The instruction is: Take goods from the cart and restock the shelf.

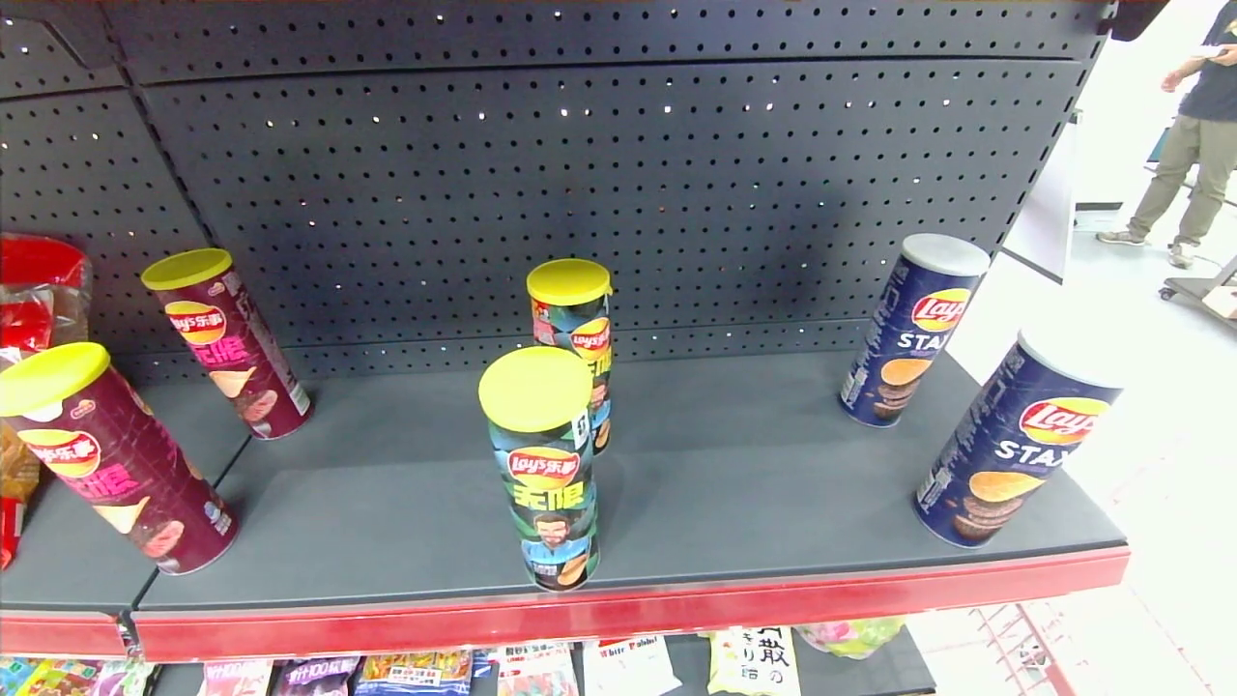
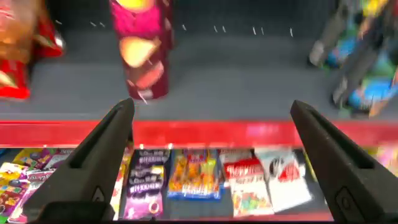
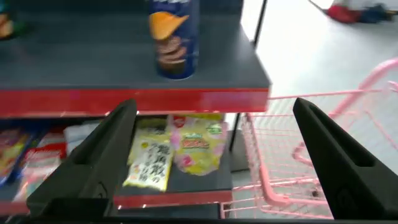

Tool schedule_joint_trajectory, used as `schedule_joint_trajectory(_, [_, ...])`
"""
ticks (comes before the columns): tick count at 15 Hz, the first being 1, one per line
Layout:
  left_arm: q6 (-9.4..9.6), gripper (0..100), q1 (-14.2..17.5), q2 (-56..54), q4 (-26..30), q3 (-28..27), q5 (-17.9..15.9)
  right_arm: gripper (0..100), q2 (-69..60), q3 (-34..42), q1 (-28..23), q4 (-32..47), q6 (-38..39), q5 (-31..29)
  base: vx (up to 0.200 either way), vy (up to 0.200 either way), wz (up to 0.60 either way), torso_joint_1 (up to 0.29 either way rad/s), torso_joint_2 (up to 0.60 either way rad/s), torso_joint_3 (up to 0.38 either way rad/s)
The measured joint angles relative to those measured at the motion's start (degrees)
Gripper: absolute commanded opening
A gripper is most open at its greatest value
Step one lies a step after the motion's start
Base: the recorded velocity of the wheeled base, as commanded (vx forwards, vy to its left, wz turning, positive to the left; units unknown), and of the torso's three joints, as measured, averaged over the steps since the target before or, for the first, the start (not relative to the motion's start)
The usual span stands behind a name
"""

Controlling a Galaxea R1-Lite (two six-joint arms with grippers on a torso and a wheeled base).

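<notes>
Right wrist view shows a pink cart by the shelf; left end effector and right end effector spread wide, holding nothing.

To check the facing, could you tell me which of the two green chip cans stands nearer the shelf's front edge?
The front green can, near the red edge strip; the rear green can stands behind it, closer to the pegboard.
</notes>
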Motion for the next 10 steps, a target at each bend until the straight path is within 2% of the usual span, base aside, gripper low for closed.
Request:
schedule_joint_trajectory(1, [1.83,100,0.0,-0.2,1.8,0.9,-1.0,100,0.0,0.8,0.0,-1.3,1.1,-5.0,0.000,0.000,0.00,0.000,0.00,0.000])
schedule_joint_trajectory(2, [2.18,100,0.0,-0.4,1.7,1.2,-1.0,100,-0.1,1.2,0.0,-1.9,1.1,-5.4,0.000,0.000,0.00,0.000,0.00,0.000])
schedule_joint_trajectory(4, [2.19,100,0.0,-0.5,1.8,1.5,-1.1,100,0.0,1.6,0.0,-2.0,-0.9,3.1,0.000,0.000,0.00,0.000,0.00,0.000])
schedule_joint_trajectory(5, [2.19,100,0.0,-0.6,1.8,1.6,-1.1,100,0.1,1.6,0.0,-1.8,-0.8,4.1,0.000,0.000,0.00,0.000,0.00,0.000])
schedule_joint_trajectory(7, [2.19,100,0.1,-0.6,1.8,1.6,-1.2,100,0.0,1.6,0.0,-1.4,1.0,2.7,0.000,0.000,0.00,0.000,0.00,0.000])
schedule_joint_trajectory(8, [2.27,100,0.1,-0.6,1.8,1.6,-1.2,100,0.0,1.6,0.0,-1.3,1.7,-0.2,0.000,0.000,0.00,0.000,0.00,0.000])
schedule_joint_trajectory(10, [2.33,100,0.1,-0.7,1.8,1.6,-1.3,100,-0.1,1.5,0.0,-1.1,1.9,0.8,0.000,0.000,0.00,0.000,0.00,0.000])
